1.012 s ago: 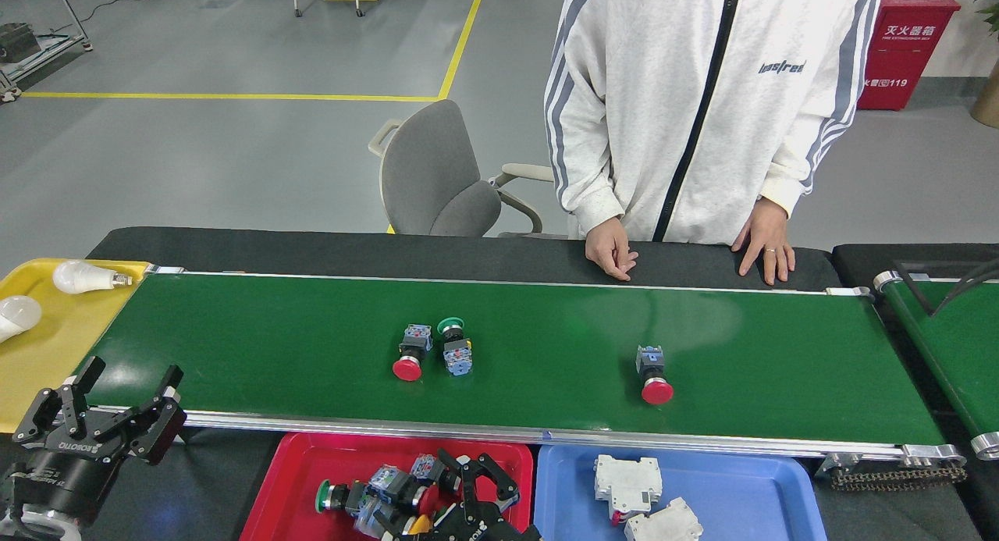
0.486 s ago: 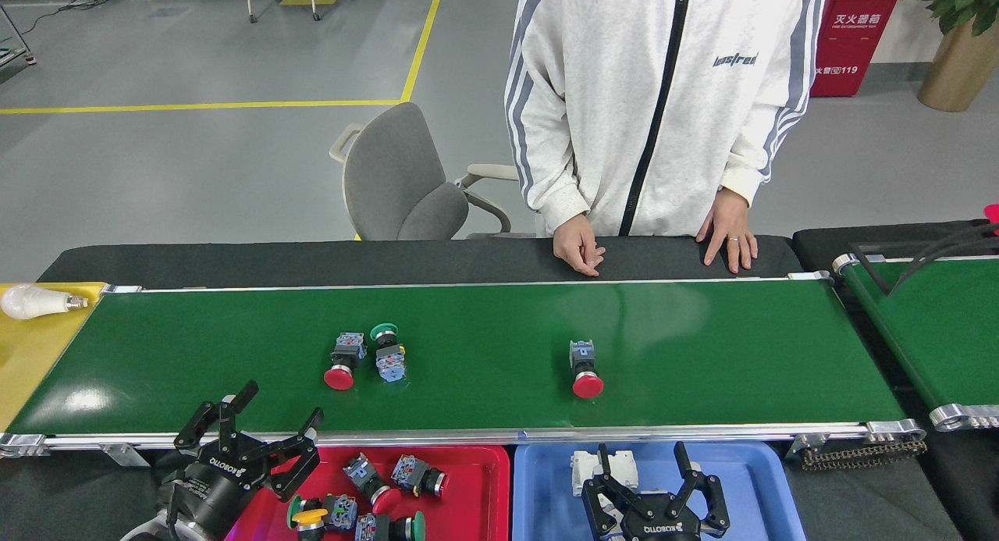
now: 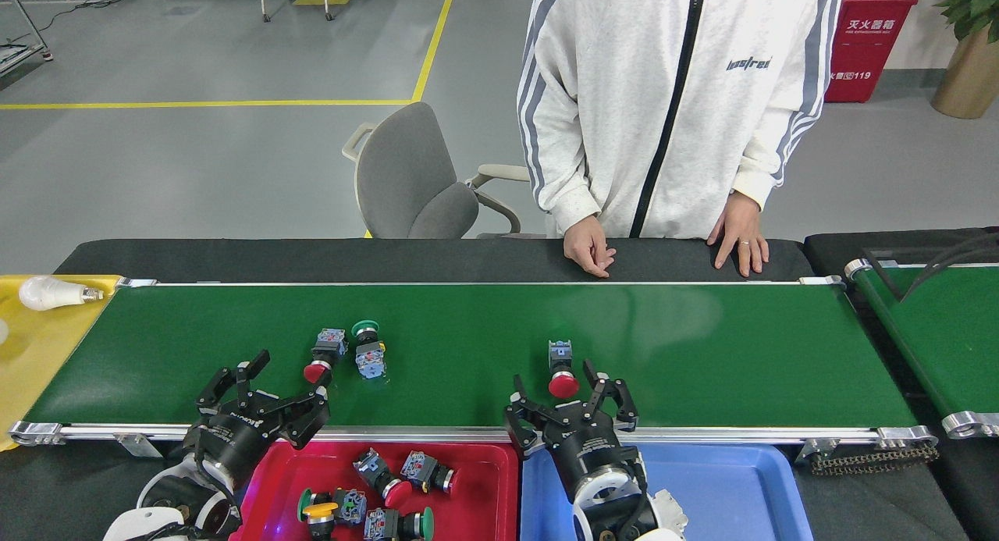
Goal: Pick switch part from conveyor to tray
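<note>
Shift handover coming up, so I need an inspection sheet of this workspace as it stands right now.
Surface: conveyor, dark green belt, silver rails.
Job's things: three switch parts on the belt: red-capped switch alone at centre; red-capped one and green-capped one side by side at left. Red tray holds several switches.
Clutter: light bulb on yellow tray; blue tray.
Grippers: left gripper open, near the red-capped one; right gripper open, just below the lone switch.
Cables: black cables over the small belt at right.
Surroundings: person with hands on the far edge; grey chair; red cabinet.
</note>
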Available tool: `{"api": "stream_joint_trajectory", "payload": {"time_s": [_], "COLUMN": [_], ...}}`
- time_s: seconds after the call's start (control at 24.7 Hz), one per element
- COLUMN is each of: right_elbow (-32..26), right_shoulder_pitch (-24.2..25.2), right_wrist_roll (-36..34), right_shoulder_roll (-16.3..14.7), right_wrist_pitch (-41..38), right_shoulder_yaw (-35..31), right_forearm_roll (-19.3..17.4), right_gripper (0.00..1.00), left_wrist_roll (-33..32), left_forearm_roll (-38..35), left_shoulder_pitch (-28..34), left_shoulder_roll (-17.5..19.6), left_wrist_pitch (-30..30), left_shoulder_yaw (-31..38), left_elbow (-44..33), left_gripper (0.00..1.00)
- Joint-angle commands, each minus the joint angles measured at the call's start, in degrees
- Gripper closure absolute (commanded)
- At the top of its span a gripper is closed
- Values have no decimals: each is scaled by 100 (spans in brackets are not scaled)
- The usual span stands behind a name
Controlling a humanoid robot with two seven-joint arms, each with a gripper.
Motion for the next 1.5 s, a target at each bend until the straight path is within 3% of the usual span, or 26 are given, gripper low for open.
{"api": "stream_joint_trajectory", "payload": {"time_s": [0.0,0.12,0.24,0.28,0.32,0.4,0.49,0.57,0.73,0.81,0.85,0.93,0.97,1.05,1.09,1.25,1.38,1.46], "right_elbow": [198,655,1068,1121,1138,1156,1147,1077,725,295,75,-470,-769,-1217,-1323,-1349,-1446,-1577], "right_shoulder_pitch": [-246,-597,-835,-870,-870,-887,-905,-905,-800,-659,-571,-272,-105,220,343,492,466,484], "right_wrist_roll": [106,88,80,71,71,80,88,88,88,88,106,106,106,88,80,106,88,88], "right_shoulder_roll": [43,52,52,52,52,52,52,43,-36,-132,-194,-379,-484,-660,-686,-686,-625,-634], "right_wrist_pitch": [-71,-79,-71,-79,-123,-150,-141,-141,-158,-351,-536,-993,-1266,-1679,-1820,-2048,-1978,-1556], "right_shoulder_yaw": [-11,6,15,24,33,129,156,165,200,401,560,885,1026,1307,1360,1360,1281,912], "right_forearm_roll": [-105,-474,-527,-527,-509,-492,-492,-492,-483,-474,-474,-474,-465,-439,-439,-430,-456,-456], "right_gripper": [0,0,5,20,45,83,95,98,98,98,98,98,87,0,0,0,0,0], "left_wrist_roll": [10,10,19,36,45,62,89,106,150,142,133,106,98,89,89,89,89,98], "left_forearm_roll": [-13,-13,-31,-31,-13,4,22,22,110,119,127,127,119,101,101,101,127,119], "left_shoulder_pitch": [-240,-592,-891,-943,-943,-943,-899,-768,-56,620,920,1544,1852,2273,2353,2370,2353,2353], "left_shoulder_roll": [2,-130,-209,-209,-218,-253,-235,-209,-59,187,266,310,319,275,257,169,-226,-490], "left_wrist_pitch": [-2,7,16,16,16,-11,-20,-230,-1522,-2155,-2155,-2155,-2155,-2155,-2155,-2155,-2094,-1224], "left_shoulder_yaw": [-25,-34,-42,-77,-77,-69,-77,-77,72,142,160,300,380,476,520,819,1390,1856], "left_elbow": [168,652,1153,1258,1284,1320,1293,1135,-175,-1018,-1352,-1941,-2187,-2548,-2627,-2671,-2723,-2671], "left_gripper": [0,8,36,51,71,85,92,95,97,94,91,71,54,14,0,0,0,0]}}
